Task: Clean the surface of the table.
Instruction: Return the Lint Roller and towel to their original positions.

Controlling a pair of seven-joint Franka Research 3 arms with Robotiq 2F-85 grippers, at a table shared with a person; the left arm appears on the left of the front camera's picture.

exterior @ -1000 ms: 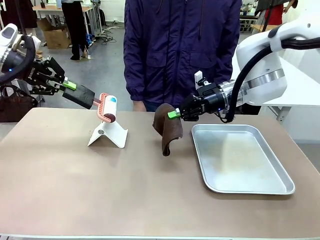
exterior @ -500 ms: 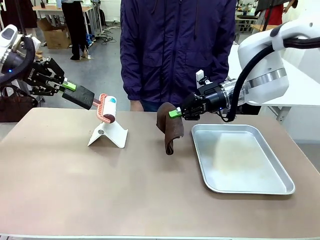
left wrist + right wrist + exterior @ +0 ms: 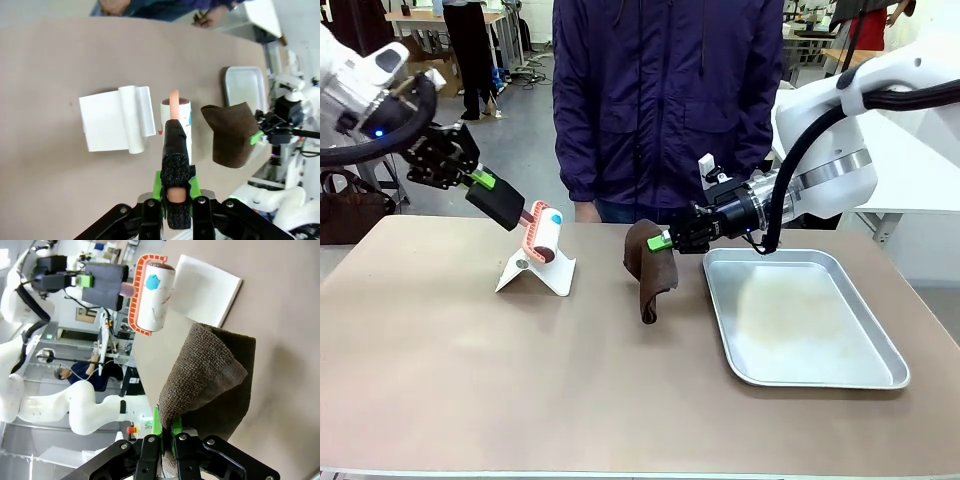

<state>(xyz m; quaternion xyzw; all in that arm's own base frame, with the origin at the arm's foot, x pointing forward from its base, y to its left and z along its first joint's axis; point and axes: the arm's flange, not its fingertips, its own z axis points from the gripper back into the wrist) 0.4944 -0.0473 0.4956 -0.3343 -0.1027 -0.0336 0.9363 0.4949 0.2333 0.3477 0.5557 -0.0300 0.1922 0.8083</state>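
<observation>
1. Front view shows the desk, a broad matte brownish-tan top with a thin pale edge, spanning the near ground between both arms; a person in a dark jacket stands at its far side.
2. On the desk, a white folded stand sits toward the far left, and a shiny metal tray lies to the right of it, well apart.
3. Left claw is clamped on the black handle of a lint roller, whose white roll in its orange frame hangs just above the white stand. The left wrist view shows the green pads tight against the handle.
4. Right claw pinches the top edge of a brown cloth, which droops between the stand and the tray; whether its lower end touches the desk I cannot tell.
5. Handling, as a judgement: the desk is rigid, heavy and flat, nothing to take hold of; it is worked on by contact. Its matte face looks likely to give the cloth some drag, so light, even pressure should do.
6. The cloth is soft and limp, so an edge grip may let it bunch when dragged.
7. The roller is light and stiff; it is gripped at the handle, which leaves the roll free to turn.
</observation>
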